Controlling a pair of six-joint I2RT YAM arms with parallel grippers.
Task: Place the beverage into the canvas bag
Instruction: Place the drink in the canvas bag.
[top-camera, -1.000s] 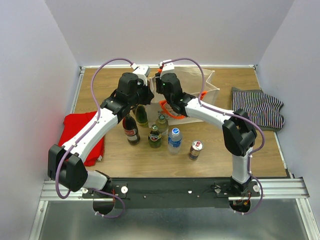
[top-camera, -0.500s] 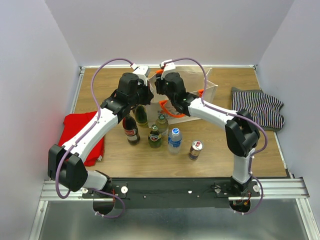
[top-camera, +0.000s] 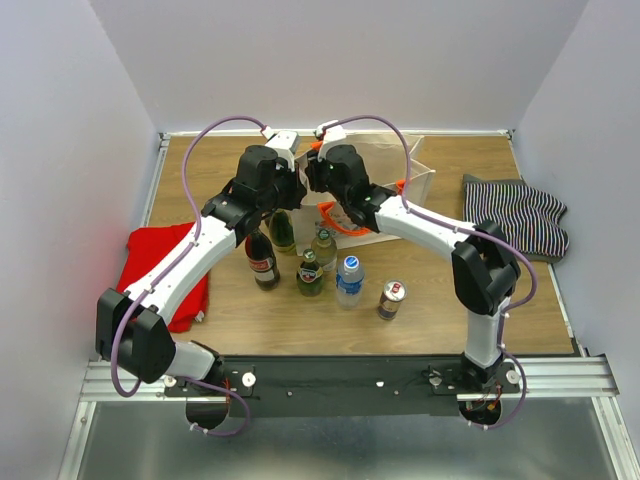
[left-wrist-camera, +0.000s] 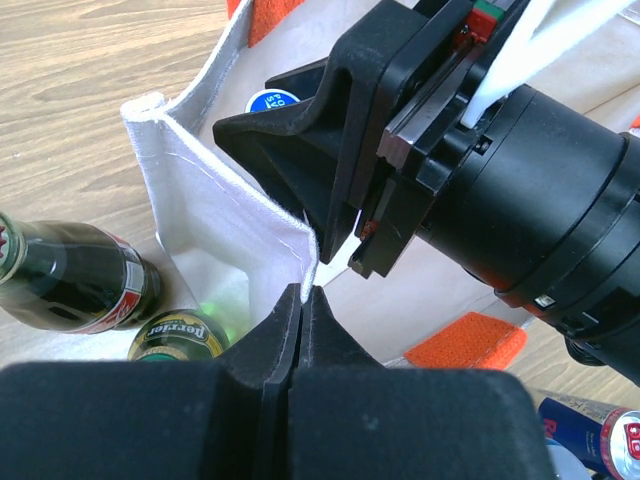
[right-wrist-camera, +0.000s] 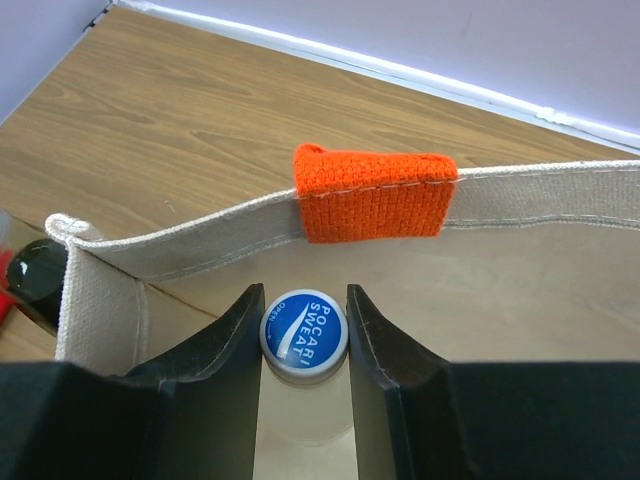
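The right gripper (right-wrist-camera: 304, 292) pinches a bottle (right-wrist-camera: 304, 336) at its neck, one finger on each side of the blue cap that reads Pocari Sweat. The bottle hangs upright inside the mouth of the bag (right-wrist-camera: 540, 195), with its cap below the rim and just under the orange tab (right-wrist-camera: 372, 195). Whether its base touches the bag's floor cannot be told. The left gripper (left-wrist-camera: 300, 298) is pressed together on the bag's rim at a corner, with the canvas edge caught between its fingers and that wall held up. The two grippers sit close together, the right one's fingers just across the rim from the left one's. From above, the bag stands at the far middle of the table (top-camera: 250, 320), an orange handle (top-camera: 347, 232) lying against its near side. Nearer the arms stand several drinks, among them a cola bottle (top-camera: 262, 262), a Perrier bottle (top-camera: 310, 273), a blue-capped bottle (top-camera: 349, 280) and a can (top-camera: 391, 299). A red cloth (top-camera: 165, 270) lies at the left edge and a striped cloth (top-camera: 520, 215) at the right.
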